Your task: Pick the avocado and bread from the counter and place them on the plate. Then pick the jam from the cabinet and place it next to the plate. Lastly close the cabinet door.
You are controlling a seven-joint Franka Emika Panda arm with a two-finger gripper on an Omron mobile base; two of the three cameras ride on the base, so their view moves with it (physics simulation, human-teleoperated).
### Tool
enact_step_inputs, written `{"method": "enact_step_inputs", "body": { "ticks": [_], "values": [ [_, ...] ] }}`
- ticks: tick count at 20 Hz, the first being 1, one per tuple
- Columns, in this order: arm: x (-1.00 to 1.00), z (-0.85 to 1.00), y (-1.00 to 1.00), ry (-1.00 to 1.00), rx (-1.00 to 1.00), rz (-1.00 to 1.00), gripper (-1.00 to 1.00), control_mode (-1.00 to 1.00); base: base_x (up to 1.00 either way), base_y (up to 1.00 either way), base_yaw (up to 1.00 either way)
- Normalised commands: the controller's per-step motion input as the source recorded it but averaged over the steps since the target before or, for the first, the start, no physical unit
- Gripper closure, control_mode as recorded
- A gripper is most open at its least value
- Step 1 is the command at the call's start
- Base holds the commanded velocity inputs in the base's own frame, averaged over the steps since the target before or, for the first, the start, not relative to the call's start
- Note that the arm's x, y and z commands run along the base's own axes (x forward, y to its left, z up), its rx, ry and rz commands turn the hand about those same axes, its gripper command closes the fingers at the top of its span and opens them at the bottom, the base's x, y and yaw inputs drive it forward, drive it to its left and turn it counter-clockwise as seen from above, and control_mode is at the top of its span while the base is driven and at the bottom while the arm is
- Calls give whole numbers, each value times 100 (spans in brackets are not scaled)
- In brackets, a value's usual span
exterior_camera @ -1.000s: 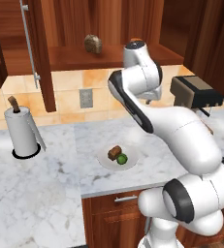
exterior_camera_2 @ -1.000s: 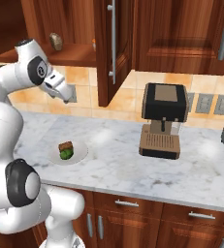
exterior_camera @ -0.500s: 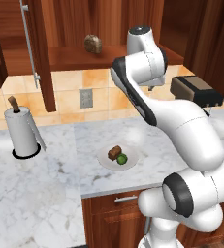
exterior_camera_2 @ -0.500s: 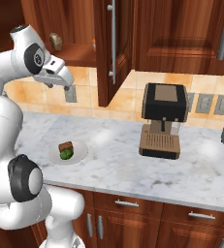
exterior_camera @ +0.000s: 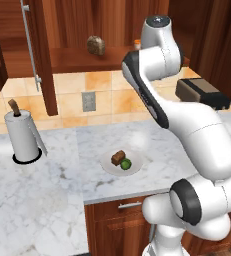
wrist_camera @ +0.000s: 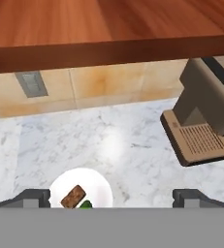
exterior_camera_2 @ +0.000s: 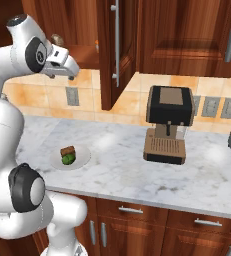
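Observation:
The white plate (exterior_camera: pixel 108 163) lies on the marble counter (exterior_camera: pixel 47 200) with the brown bread (exterior_camera: pixel 118 157) and the green avocado (exterior_camera: pixel 126 163) on it. In the hand view the plate (wrist_camera: pixel 99 186) sits low between my fingertips (wrist_camera: pixel 34 196), far below them. My gripper (exterior_camera_2: pixel 70 73) is open and empty, raised in front of the cabinet's shelf edge (wrist_camera: pixel 108 52). A bit of the orange jam (exterior_camera: pixel 137 44) peeks out on the shelf beside my arm. The cabinet door (exterior_camera: pixel 41 60) stands open, its silver handle (exterior_camera: pixel 29 42) facing out.
A speckled grey-brown lump (exterior_camera: pixel 96 45) rests on the shelf left of the jam. A paper towel holder (exterior_camera: pixel 22 137) stands on the counter at left. A coffee machine (exterior_camera_2: pixel 169 122) stands to the right of the plate, and a wall outlet (wrist_camera: pixel 32 83) is on the tiles.
The arm has lifted the open gripper from above the counter up to the level of the cabinet shelf. Bread and avocado stay on the plate.

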Motion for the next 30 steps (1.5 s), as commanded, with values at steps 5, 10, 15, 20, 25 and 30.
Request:
{"method": "enact_step_inputs", "body": {
  "ticks": [5, 10, 15, 20, 25, 30],
  "values": [
    [0, 19, -6, -25, 0, 11, -100, -100, 0, 0, 0],
    [0, 28, -1, -17, 0, 12, -100, -100, 0, 0, 0],
    [4, 26, -1, -8, 0, 12, -100, -100, 0, 0, 0],
    [14, 20, -3, -2, 0, 8, -100, -100, 0, 0, 0],
    [21, 7, -9, 0, 0, 0, -100, -100, 0, 0, 0],
    [29, 0, -9, 0, 0, 0, -100, -100, 0, 0, 0]
  ]
}}
